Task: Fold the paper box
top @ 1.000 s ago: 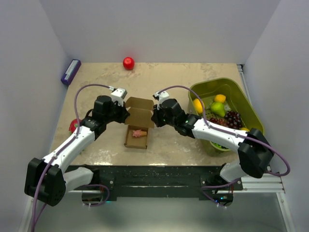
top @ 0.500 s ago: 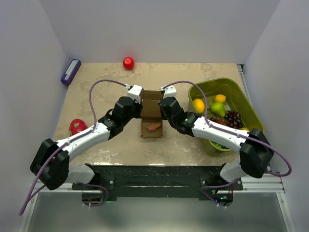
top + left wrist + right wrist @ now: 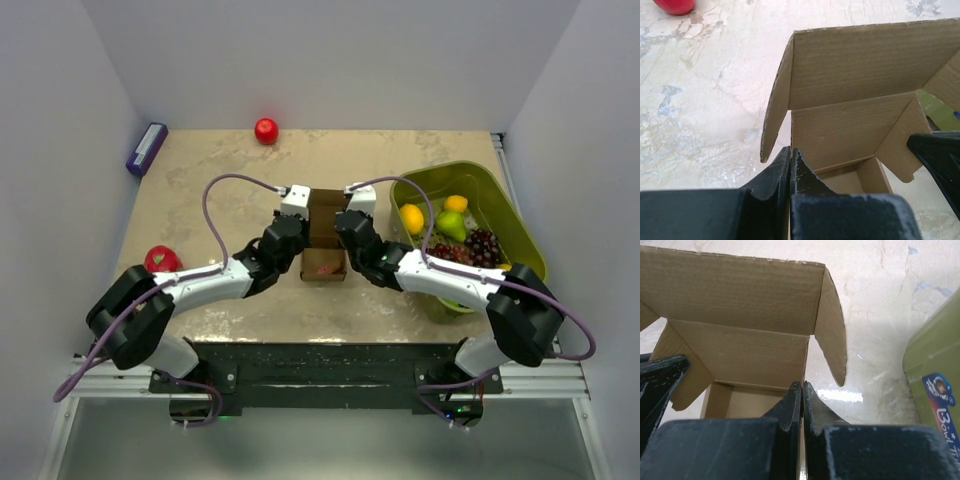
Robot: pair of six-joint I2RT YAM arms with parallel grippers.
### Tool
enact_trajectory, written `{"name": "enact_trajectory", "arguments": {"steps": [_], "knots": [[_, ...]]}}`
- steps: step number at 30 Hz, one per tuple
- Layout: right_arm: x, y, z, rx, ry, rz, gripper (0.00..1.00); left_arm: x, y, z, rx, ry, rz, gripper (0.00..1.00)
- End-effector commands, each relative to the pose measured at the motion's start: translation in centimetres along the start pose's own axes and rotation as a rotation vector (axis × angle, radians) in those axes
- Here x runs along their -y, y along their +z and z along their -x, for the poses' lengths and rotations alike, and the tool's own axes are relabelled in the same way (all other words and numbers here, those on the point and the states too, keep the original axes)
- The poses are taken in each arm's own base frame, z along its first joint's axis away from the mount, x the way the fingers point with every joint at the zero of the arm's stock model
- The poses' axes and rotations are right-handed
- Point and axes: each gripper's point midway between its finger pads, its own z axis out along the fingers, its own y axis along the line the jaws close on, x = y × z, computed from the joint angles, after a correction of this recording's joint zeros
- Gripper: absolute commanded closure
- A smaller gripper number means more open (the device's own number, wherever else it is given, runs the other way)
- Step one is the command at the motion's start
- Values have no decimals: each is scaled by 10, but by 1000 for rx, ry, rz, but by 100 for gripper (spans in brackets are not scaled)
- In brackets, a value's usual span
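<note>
Since a second ago the paper box (image 3: 324, 262) has been carried from left of centre to the middle of the desk (image 3: 200, 190) and turned square to the arms, and both arms have moved to the right with it. It now sits between the two grippers, open at the top, with its lid flap (image 3: 325, 208) standing up on the far side and a dust flap (image 3: 774, 117) hanging off each end of that lid. A small pinkish item lies inside, too small to identify. The left gripper (image 3: 790, 152) has its jaws pressed together on the lid's left side flap. The right gripper (image 3: 802, 387) pinches the lid's right side flap the same way, so the box is held from both sides. In each wrist view the opposite gripper's dark finger shows at the far edge of the box. Just to the right of the right arm stands the green basket (image 3: 515, 215), holding yellow fruit, a green pear and dark grapes. Its wall appears in the right wrist view with a blue sticker (image 3: 939, 400) on it. Further out, a red, green-topped fruit (image 3: 160, 260) lies near the left arm. A red ball (image 3: 266, 130) rests by the back wall, and a purple block (image 3: 147, 148) lies in the far left corner.
</note>
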Motion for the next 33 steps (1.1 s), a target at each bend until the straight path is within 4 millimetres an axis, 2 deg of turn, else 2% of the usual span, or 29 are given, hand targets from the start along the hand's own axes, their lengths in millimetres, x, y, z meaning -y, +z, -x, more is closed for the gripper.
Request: {"name": "enact_trajectory", "arguments": {"steps": [1,13,20,28,33], "knots": [[-14,-3,16,102,139,30,100,13,-1,13,105,-70,13,100],[-4,-10,-32,42,110,-50,100,19,-9,-40,35,-69,43,100],[2,-18,-47,20,115,-108,98,18,-18,-74,-30,-70,95,100],[14,-28,-67,-25,127,-149,91,13,-31,-98,-66,-44,133,100],[17,-33,-73,-35,129,-162,87,13,-37,-109,-84,-26,141,100]]}}
